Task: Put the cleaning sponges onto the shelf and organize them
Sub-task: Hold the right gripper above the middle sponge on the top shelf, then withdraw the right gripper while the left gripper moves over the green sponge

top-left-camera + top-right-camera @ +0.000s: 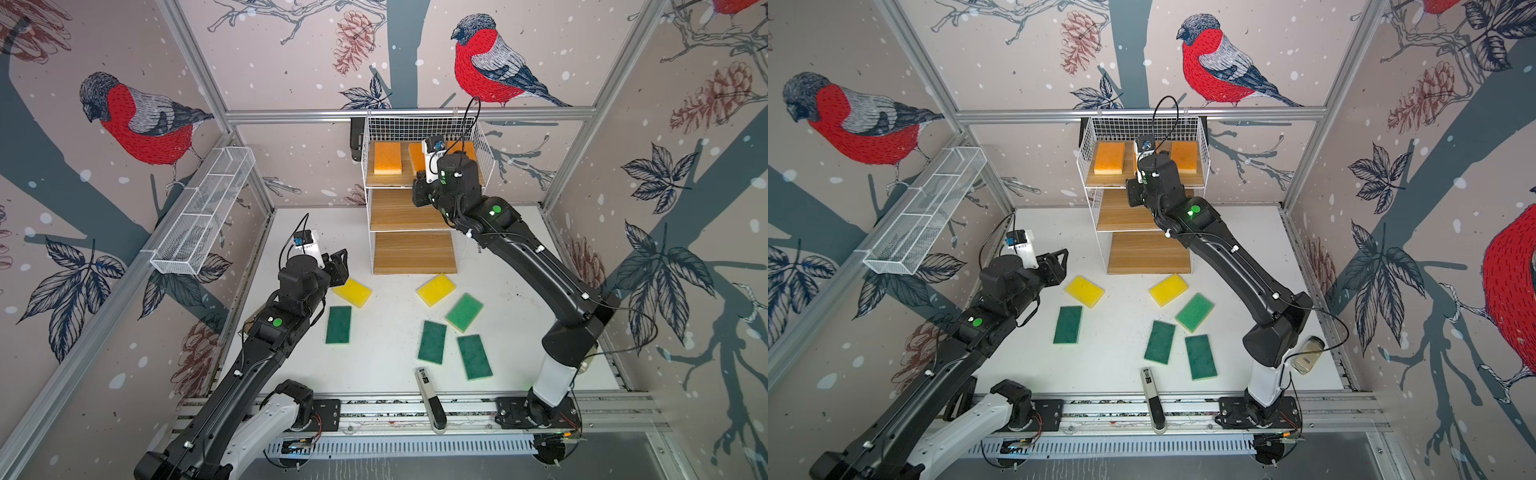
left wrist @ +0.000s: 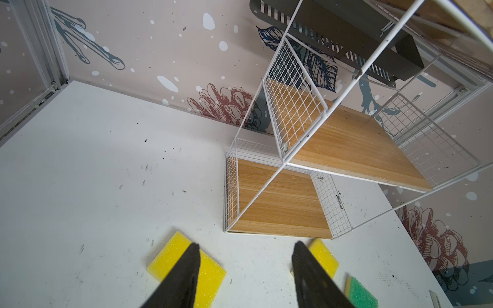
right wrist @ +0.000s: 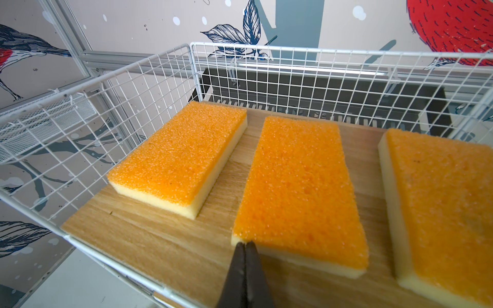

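- Three orange sponges are lying flat, side by side, on the top board of the shelf. Two yellow sponges and four green sponges are lying on the surface.
- Step probably: squaring up the middle orange sponge. Best pushing gently at its near corner, keeping gaps even.
- Right claw is sitting fully closed, tips touching that corner, gripping nothing.
- Left claw is hovering half open over a yellow sponge, empty.
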Controlling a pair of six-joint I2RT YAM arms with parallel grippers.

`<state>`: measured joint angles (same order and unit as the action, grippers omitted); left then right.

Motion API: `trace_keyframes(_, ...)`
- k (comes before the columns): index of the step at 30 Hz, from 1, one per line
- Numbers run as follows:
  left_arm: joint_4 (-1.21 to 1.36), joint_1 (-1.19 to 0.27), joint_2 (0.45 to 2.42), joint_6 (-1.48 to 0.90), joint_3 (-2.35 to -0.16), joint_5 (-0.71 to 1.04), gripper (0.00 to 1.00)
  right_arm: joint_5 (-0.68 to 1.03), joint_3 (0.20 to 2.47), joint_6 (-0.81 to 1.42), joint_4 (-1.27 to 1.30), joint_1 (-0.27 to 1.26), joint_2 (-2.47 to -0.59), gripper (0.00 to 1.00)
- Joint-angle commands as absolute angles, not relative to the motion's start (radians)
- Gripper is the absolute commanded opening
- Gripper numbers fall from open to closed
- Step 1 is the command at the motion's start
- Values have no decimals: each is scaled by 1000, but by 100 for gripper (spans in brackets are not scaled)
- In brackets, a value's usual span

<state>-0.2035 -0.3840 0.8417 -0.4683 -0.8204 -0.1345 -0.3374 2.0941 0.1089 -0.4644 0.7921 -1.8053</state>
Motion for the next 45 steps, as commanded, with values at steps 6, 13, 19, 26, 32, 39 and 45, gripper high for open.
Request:
trace_keyframes(6, -140, -375, 839, -463, -805, -133, 57, -372, 2098, 141, -482, 796, -1831, 2)
trace_keyframes(13, -138, -368, 840, -461, -802, -129, 57, -370, 2117, 140, -493, 800, -1850, 2)
trace_keyframes(19, -138, -364, 841, -460, -802, -125, 56, -368, 2118, 138, -507, 804, -1847, 2)
trace_keyframes(26, -147, -364, 838, -460, -811, -138, 57, -427, 2069, 114, -502, 850, -1765, 2)
trace_keyframes(32, -216, -363, 848, -445, -862, -161, 61, -420, 2005, 107, -482, 870, -1635, 3)
trace_keyframes(39, -356, -364, 870, -413, -927, -210, 68, -502, 1841, 94, -487, 864, -1438, 12)
trace_keyframes(45, -487, -364, 890, -402, -951, -211, 71, -522, 1567, 148, -463, 788, -1175, 29)
